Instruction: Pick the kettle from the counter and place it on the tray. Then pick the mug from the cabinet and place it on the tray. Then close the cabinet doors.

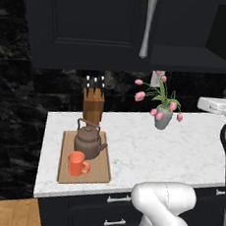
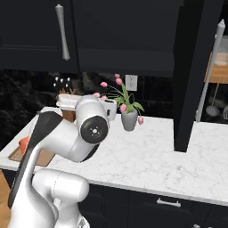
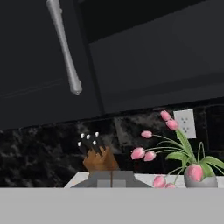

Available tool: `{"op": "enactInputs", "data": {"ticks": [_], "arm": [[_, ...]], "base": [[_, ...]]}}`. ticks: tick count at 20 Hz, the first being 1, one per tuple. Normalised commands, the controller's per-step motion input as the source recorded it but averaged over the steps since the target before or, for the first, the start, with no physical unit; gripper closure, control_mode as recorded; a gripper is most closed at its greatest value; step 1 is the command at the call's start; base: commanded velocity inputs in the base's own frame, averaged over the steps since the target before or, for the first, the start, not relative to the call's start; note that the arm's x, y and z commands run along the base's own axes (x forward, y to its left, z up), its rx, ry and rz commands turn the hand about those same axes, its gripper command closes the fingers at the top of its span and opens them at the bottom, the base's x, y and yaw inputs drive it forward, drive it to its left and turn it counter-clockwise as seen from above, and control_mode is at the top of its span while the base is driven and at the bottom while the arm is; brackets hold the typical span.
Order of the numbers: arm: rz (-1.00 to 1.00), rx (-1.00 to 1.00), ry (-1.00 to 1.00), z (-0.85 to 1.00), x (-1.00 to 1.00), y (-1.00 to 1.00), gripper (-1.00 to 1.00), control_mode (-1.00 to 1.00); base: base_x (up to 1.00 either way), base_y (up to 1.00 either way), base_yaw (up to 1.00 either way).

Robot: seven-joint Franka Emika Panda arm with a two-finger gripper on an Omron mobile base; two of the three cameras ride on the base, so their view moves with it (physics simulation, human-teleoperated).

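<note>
Left base view: kettle & mug are both sitting on the tray, mug just in front of kettle, at the counter's left end. Knife block is standing just behind the tray, partly overlapped by the kettle handle. Vase w/ pink tulips is standing further right, well apart from the tray. Left door is lying flat, its bar handle showing; to its right the cabinet is showing its dark floor, inside too dark to read. Arm is cut off at the right edge, so the hand is only partly showing.

Right base view: arm is blocking most of the tray; only an orange sliver of mug & a tray corner are peeking out at left. Kettle is hidden behind the arm. Right door is standing open, edge-on toward the camera, w/ its handle along it – not visible from the left side. Left door handle is showing at top left. Vase is sitting mid-counter by a wall outlet.

Hand view: gripper is showing as a grey tip pair pressed fully together at the bottom, gripping nothing. It is looking up at the left door's handle, knife block & tulips below. Shelf area is too dark to make out.
</note>
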Motion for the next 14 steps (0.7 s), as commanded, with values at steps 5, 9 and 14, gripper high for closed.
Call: {"op": "enactInputs", "data": {"ticks": [5,9,14], "arm": [[-0.12,0.24,0.52,0.0,0.0,-0.14,1.0,-1.0],[-0.02,0.32,0.23,-0.46,0.0,-0.22,1.0,-1.0],[-0.01,0.27,0.05,-0.69,0.0,-0.07,1.0,-1.0]], "base": [[0.0,0.0,0.0],[0.0,0.0,0.0],[0.0,0.0,0.0]]}}
